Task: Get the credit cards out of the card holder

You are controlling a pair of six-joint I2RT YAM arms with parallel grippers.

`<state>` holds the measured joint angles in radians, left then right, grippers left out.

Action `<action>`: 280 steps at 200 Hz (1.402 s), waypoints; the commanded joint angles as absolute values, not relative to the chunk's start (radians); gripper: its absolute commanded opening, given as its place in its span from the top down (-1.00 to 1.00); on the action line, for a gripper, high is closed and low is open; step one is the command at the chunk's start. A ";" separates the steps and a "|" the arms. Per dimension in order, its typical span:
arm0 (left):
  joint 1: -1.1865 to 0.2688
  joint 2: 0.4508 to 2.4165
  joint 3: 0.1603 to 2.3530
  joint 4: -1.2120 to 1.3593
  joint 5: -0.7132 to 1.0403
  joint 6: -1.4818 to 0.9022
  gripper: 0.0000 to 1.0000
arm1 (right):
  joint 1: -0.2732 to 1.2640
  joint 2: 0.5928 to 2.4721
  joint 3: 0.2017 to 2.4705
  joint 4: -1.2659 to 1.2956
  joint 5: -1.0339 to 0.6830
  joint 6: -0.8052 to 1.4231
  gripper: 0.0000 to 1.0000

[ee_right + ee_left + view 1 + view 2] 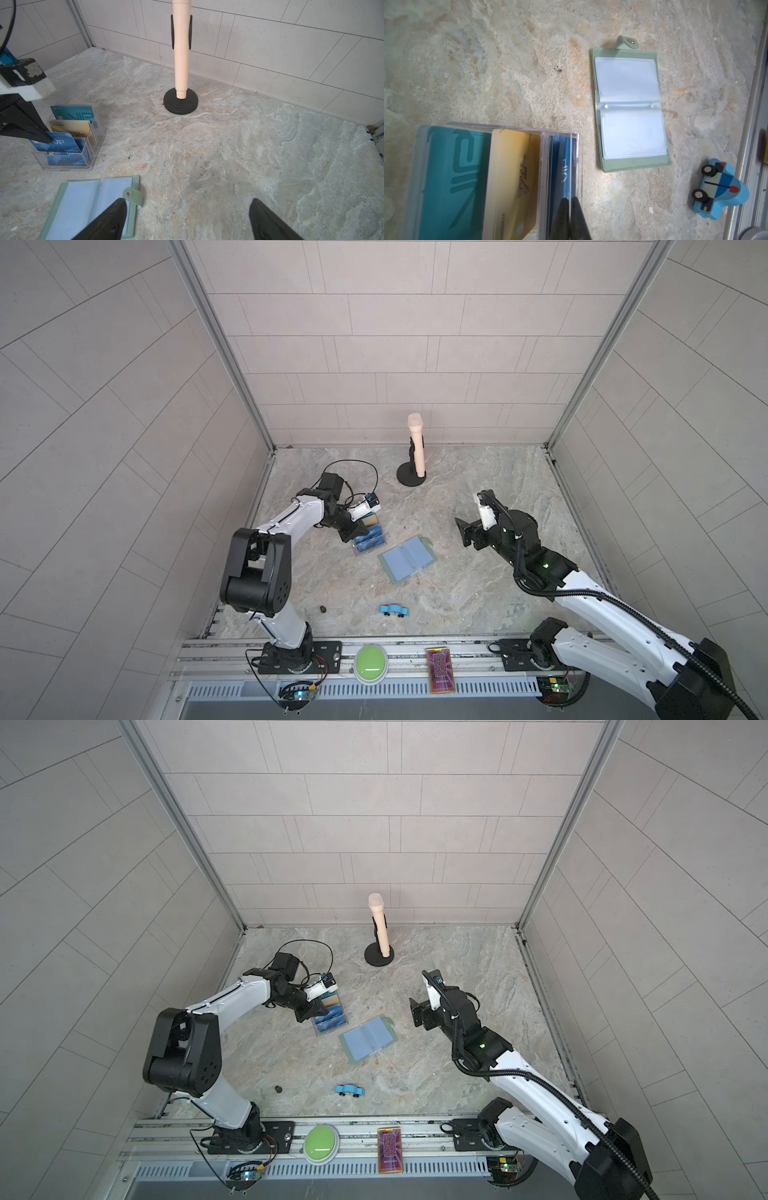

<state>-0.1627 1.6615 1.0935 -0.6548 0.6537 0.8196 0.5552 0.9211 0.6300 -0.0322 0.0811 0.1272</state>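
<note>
L gripper (48, 140) shut on blue VIP card (62, 143), acrylic stand (99, 137) right below, prob. to slot it. R gripper (188, 200) wide open, empty, card holder (135, 196) near: standby.

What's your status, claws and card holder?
Left claw shut on blue VIP card at acrylic stand. Right claw open beside card holder, lying open. Nothing blocking.

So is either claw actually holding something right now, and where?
The left gripper pinches a blue VIP card by its chip end, at the clear stand. The right gripper is open, holding nothing.
</note>
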 commanded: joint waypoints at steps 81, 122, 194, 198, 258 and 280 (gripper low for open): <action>-0.147 1.694 1.109 -0.689 0.647 0.795 1.00 | 0.552 0.898 0.624 -0.019 0.091 0.113 -0.89; -0.158 1.728 1.121 -0.696 0.660 0.789 0.94 | 0.552 0.902 0.625 -0.017 0.090 0.112 -0.89; -0.183 1.752 1.134 -0.691 0.649 0.762 0.80 | 0.551 0.910 0.625 -0.017 0.087 0.111 -0.89; -0.184 1.752 1.135 -0.690 0.649 0.759 0.79 | 0.552 0.910 0.625 -0.019 0.087 0.112 -0.89; -0.195 1.762 1.153 -0.688 0.641 0.728 0.71 | 0.551 0.926 0.625 -0.020 0.086 0.109 -0.89; -0.195 1.735 1.152 -0.670 0.627 0.712 0.68 | 0.551 0.940 0.632 -0.027 0.093 0.106 -0.89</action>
